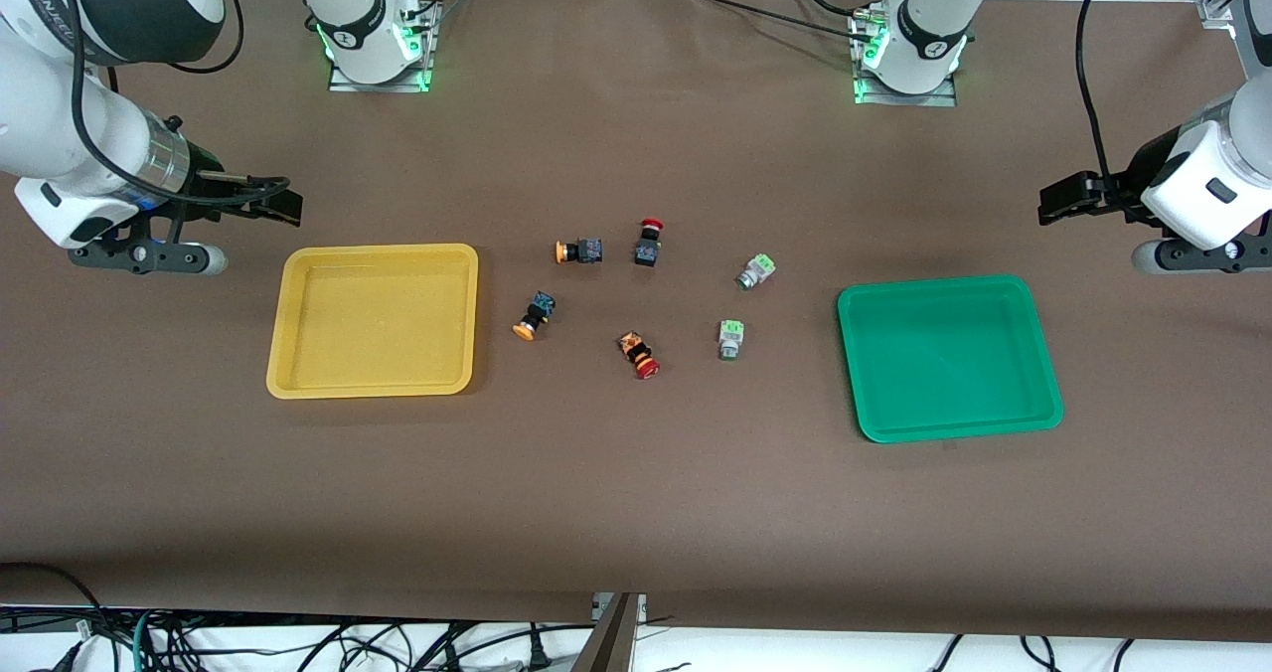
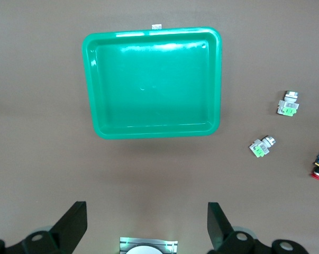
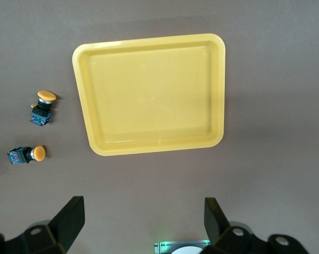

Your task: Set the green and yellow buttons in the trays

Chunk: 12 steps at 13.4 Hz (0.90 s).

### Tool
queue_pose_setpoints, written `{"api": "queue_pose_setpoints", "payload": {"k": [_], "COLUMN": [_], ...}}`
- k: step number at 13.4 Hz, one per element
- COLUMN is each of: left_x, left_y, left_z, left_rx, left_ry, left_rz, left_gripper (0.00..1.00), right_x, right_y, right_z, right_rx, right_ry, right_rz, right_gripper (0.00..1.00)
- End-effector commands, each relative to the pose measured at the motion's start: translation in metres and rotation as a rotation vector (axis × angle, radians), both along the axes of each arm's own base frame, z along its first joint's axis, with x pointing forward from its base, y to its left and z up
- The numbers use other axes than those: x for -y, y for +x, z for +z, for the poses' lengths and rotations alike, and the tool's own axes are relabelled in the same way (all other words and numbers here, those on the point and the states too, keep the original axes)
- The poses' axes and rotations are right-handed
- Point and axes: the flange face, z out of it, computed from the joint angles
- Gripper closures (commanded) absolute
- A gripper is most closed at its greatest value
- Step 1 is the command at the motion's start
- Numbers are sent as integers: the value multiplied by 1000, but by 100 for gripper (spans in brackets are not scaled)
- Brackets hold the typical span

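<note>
The yellow tray (image 1: 288, 379) lies toward the right arm's end of the table and the green tray (image 1: 863, 423) toward the left arm's end; both hold nothing. Between them lie two yellow buttons (image 1: 578, 251) (image 1: 535, 315) and two green buttons (image 1: 755, 271) (image 1: 731, 338). My right gripper (image 1: 283, 205) hangs open over bare table beside the yellow tray (image 3: 148, 95), nothing between its fingers. My left gripper (image 1: 1055, 203) hangs open over bare table beside the green tray (image 2: 148, 90). The right wrist view shows the yellow buttons (image 3: 43, 106) (image 3: 26, 154); the left wrist view shows the green buttons (image 2: 288, 104) (image 2: 261, 146).
Two red-capped switches (image 1: 649, 243) (image 1: 639, 354) sit among the buttons, both lying on their sides. The arm bases (image 1: 373, 41) (image 1: 909, 51) stand along the edge farthest from the front camera. Brown table surface stretches wide in front of the trays.
</note>
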Motion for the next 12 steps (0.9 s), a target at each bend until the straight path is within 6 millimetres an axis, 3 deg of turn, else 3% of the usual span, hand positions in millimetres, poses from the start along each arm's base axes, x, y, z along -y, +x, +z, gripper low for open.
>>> {"api": "queue_pose_setpoints", "payload": {"k": [1,12], "left_x": [-2,-2], "left_y": [2,2], "left_z": [5,6], "left_rx": [-1,1], "left_ry": [2,2], "left_rz": [-16,-16], "left_gripper": [0,0], "right_x": [6,11], "right_y": [3,5], "right_z": [18,21], "right_rx": [31,39], "right_ry": [-10,-9], "right_rz": [3,-7], "right_gripper": [0,0]}}
